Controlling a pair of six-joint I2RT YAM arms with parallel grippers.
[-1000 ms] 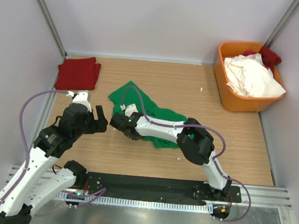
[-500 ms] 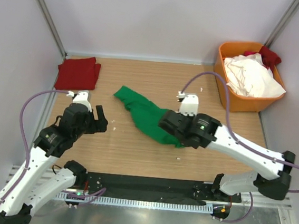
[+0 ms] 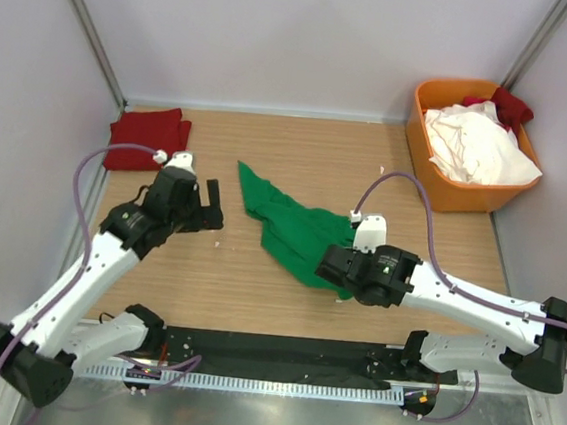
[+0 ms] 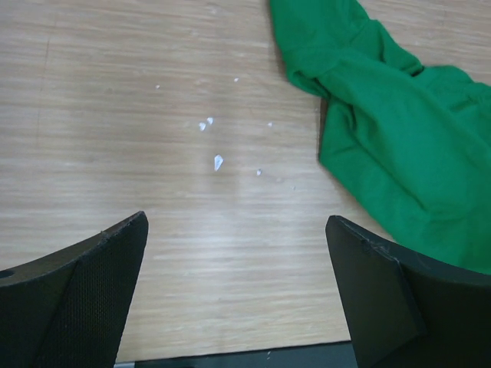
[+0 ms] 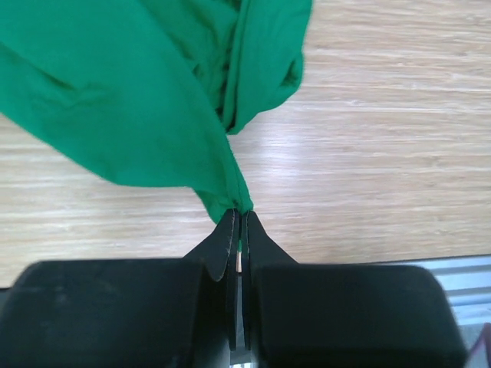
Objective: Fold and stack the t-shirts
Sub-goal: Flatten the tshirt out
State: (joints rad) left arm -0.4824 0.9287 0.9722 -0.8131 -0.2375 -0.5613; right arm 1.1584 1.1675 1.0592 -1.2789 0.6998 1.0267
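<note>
Your right tool (image 5: pixel 238 218) is clamping a corner of the bright green t-shirt (image 3: pixel 292 228), jaws pressed together on the cloth. The rest of the shirt is lying bunched in a diagonal strip across the middle of the wooden table (image 3: pixel 256 290). Your left tool (image 4: pixel 236 222) is hovering, jaws wide apart, over bare wood just left of it. A folded dark red t-shirt (image 3: pixel 147 139) is sitting at the far left corner, and white t-shirts (image 3: pixel 476 146) are filling the orange bin (image 3: pixel 446 196) at the far right.
</note>
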